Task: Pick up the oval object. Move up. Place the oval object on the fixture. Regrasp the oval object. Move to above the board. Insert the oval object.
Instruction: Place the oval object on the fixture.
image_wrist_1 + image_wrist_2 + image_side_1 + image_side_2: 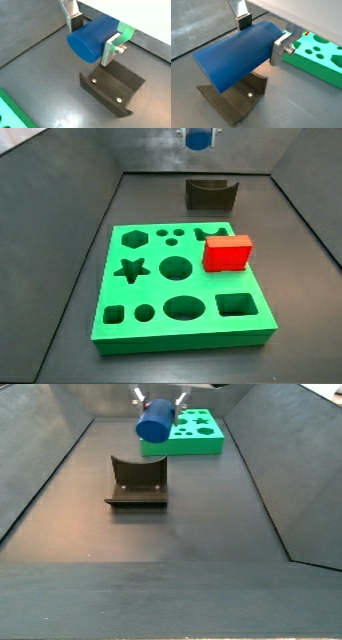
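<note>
Claw (95, 36) pinches the oval object (90, 41) above the fixture (112, 86) (red cube (227, 253) rests in the board (147, 298)).

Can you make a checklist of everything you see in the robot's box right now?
Surface: dark grey floor, bare around the pieces.
Oval object: blue peg, held in the air above the fixture.
Fixture: dark notched block on the floor, nothing in it.
Board: green slab, one hole filled by the red cube, the others unfilled.
Clutter: red cube sitting in the board.
Gripper: gripper up high, shut on the peg.
Cables: nothing seen.
Surroundings: grey walls around the floor.
</note>
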{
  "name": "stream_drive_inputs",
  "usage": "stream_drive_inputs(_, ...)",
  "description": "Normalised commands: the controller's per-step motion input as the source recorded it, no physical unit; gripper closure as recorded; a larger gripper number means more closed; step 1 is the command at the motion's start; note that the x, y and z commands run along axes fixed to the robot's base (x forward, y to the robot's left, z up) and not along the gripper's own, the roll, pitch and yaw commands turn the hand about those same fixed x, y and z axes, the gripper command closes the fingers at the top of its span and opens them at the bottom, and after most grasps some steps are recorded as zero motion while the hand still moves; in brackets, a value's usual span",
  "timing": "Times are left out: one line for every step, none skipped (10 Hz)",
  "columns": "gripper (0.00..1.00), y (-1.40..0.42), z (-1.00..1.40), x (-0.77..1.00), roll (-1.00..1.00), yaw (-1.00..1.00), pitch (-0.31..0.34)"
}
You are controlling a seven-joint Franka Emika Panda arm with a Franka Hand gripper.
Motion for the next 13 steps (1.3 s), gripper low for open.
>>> stream_drive_inputs(1.00,0.08,-0.03,0.87,-0.02,-0.02,0.124)
stream_drive_inputs(1.00,0.04,-0.01,0.75,0.00,-0.02,0.138)
stream_drive_inputs(1.00,0.03,-0.01,0.66,0.01,-0.02,0.146)
stream_drive_inputs(1.00,0.02,-0.01,0.58,0.01,-0.02,0.152)
stream_drive_inputs(1.00,0.16,0.38,0.32,-1.00,0.08,0.053)
stream_drive_inputs(1.00,0.16,0.38,0.25,-1.00,0.08,0.055)
stream_drive_inputs(1.00,0.14,0.22,0.10,-1.00,0.05,0.074)
stream_drive_inputs(1.00,0.08,0.06,0.00,-1.00,0.03,0.081)
stream_drive_inputs(1.00,0.06,0.05,0.00,-1.00,0.02,0.081)
stream_drive_inputs(1.00,0.05,0.04,0.02,-1.00,0.00,0.102)
stream_drive_inputs(1.00,0.05,0.03,0.03,-1.00,-0.02,0.115)
stream_drive_inputs(1.00,0.05,0.00,0.06,-0.96,-0.05,0.139)
stream_drive_inputs(1.00,0.05,0.00,0.07,-0.78,-0.07,0.134)
